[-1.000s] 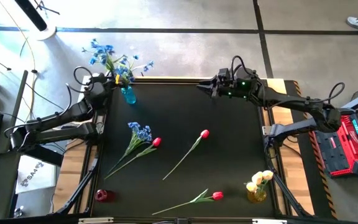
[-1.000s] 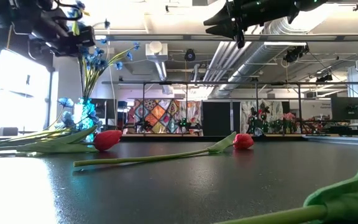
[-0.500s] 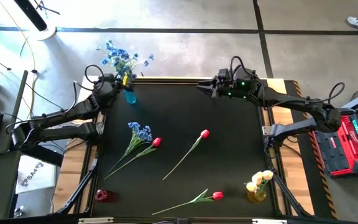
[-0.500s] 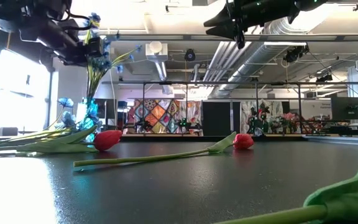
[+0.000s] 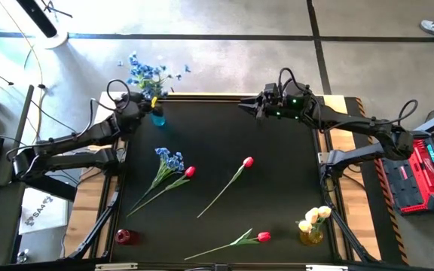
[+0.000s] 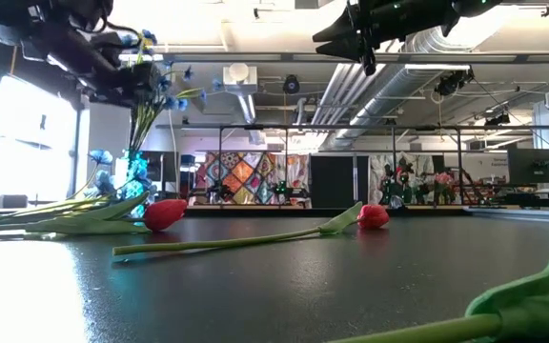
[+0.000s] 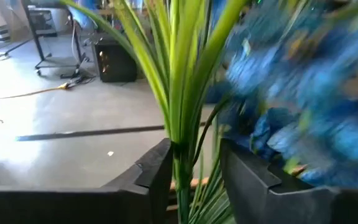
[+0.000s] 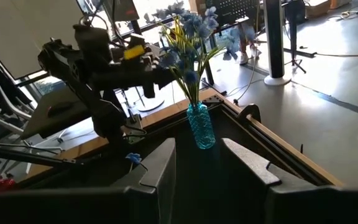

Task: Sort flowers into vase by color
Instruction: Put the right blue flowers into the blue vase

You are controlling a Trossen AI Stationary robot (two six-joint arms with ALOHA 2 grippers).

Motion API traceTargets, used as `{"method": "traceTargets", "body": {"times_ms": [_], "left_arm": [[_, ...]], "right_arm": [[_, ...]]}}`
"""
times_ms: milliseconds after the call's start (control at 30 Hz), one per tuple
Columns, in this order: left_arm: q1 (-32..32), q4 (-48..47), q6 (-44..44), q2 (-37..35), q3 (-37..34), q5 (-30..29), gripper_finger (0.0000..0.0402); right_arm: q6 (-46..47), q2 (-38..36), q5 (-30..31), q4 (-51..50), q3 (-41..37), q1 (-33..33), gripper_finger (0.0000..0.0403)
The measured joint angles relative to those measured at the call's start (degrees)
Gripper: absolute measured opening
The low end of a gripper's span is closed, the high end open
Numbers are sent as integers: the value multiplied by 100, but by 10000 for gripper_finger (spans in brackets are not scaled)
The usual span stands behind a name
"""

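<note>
Blue spray (image 8: 188,37): stems stand in the blue vase (image 8: 200,126), far-left bench (image 5: 277,196) corner.
Left gripper (image 7: 194,165): fingers slightly spread around the stems.
Right gripper (image 5: 241,105): hovers far edge, fingers parted, empty.
Handling: light, floppy; grip stem mid-length, not blossoms.
Views: the right wrist and low views show stems inside the vase.

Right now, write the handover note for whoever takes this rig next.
Left gripper: at the blue vase at the table's far left corner, fingers open a little around the blue spray standing in it.
Right gripper: hovering over the far edge, fingers part open, holding nothing.
Done: yellow tulips are in the near-right vase.
Left: one more blue bunch and three red tulips lying on the table; the red vase near left has nothing in it.
</note>
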Motion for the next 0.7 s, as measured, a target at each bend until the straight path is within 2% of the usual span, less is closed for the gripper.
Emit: {"method": "traceTargets", "body": {"times_ms": [200,433,700], "left_arm": [[-263,-361,541,-442,346,140,159],[-472,-1836,493,-967,672,185,172],[-730,-3071,327,-1278,1250,1717,173]], "right_arm": [[243,0,-6,1,0,0,114],[581,0,-98,-1,0,0,114],[778,0,-277,-49,0,0,114]]}}
